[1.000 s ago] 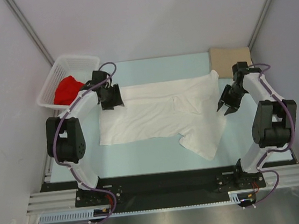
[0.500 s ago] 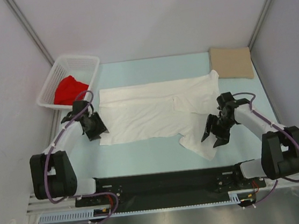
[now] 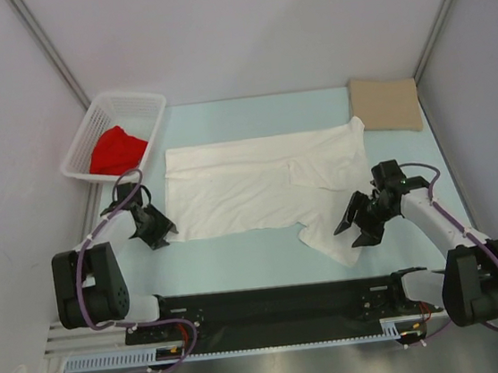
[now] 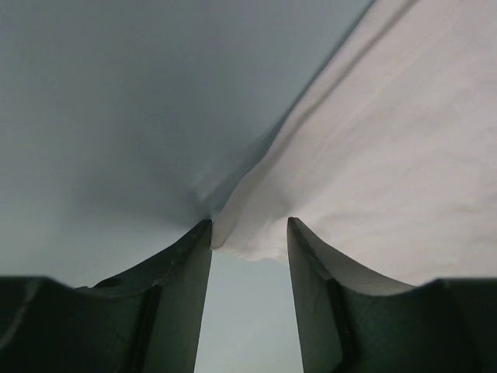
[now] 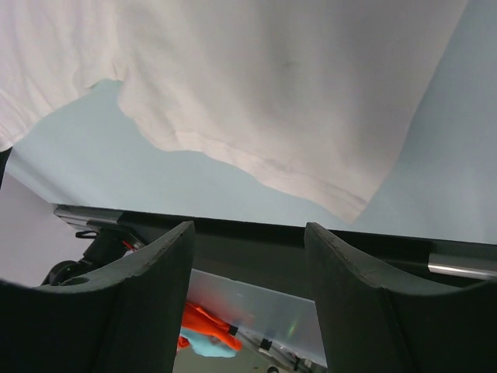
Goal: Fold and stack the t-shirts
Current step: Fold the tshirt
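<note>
From above we see the white cloth t-shirt (image 3: 258, 185) spread flat on the pale blue tabletop (image 3: 239, 252). The tan folded cloth rectangle (image 3: 385, 104) lies at the far right corner, and the bright red shirt (image 3: 116, 150) sits in the white plastic lattice basket (image 3: 156, 116) at far left. The left gripper (image 3: 157, 229) is at the white shirt's near left corner, and the right gripper (image 3: 353, 231) is over its near sleeve.

In the left wrist view, the jaws stand apart with the hem corner at their tips.

In the right wrist view, the jaws stand wide apart and the sleeve hem lies beyond them.

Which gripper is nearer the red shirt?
Left. The left gripper is on the near side of the red shirt; the right gripper is far to the right, by the white shirt.
</note>
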{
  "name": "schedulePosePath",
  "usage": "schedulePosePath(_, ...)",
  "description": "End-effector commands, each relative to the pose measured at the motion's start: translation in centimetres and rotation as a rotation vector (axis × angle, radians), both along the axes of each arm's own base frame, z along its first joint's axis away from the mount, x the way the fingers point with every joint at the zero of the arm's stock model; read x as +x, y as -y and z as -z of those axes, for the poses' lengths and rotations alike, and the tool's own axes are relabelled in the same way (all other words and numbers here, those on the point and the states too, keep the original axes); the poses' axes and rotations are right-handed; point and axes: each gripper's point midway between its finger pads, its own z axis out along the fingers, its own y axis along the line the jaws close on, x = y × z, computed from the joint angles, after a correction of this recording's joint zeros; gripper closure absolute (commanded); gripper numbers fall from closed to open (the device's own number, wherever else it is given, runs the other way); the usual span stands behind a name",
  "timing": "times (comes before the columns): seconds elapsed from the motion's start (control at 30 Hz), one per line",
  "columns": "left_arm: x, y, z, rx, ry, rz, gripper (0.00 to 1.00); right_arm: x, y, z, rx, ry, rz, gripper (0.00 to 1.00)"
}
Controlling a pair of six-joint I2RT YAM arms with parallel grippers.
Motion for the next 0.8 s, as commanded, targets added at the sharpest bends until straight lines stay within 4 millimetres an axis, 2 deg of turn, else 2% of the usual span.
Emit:
schedulePosePath(0.0, 0.6, -0.3, 1.6, -0.007, -0.012, -0.064, 0.51, -0.5, 0.0, 0.1, 0.015, -0.023, 0.040, 0.36)
schedulePosePath(0.13, 0.4, -0.7, 1.5, 0.020, -0.019, -0.066, 0.52, -2.1, 1.7, 1.7, -0.070, -0.107, 0.111, 0.43)
schedulePosePath(0.3, -0.5, -0.8, 1.8, 0.025, -0.027, -0.073, 0.55, -3.0, 2.3, 2.7, -0.094, -0.143, 0.169, 0.43)
schedulePosePath(0.4, -0.9, -0.7, 2.2, 0.022, -0.044, -0.074, 0.61, -3.5, 3.4, 3.8, -0.149, -0.183, 0.209, 0.43)
schedulePosePath(0.43, -1.0, -0.8, 2.4, 0.025, -0.050, -0.076, 0.62, -3.6, 4.4, 4.3, -0.196, -0.190, 0.229, 0.43)
schedulePosePath(0.5, -1.0, -1.0, 2.6, 0.030, -0.050, -0.075, 0.69, -2.5, 5.8, 4.5, -0.211, -0.164, 0.296, 0.43)
schedulePosePath(0.6, -1.1, -1.1, 2.9, 0.033, -0.053, -0.070, 0.77, -1.3, 6.2, 5.0, -0.193, -0.131, 0.349, 0.43)
schedulePosePath(0.77, -0.9, -1.2, 3.0, 0.030, -0.057, -0.063, 0.83, 1.9, 6.8, 5.7, -0.174, -0.040, 0.348, 0.45)
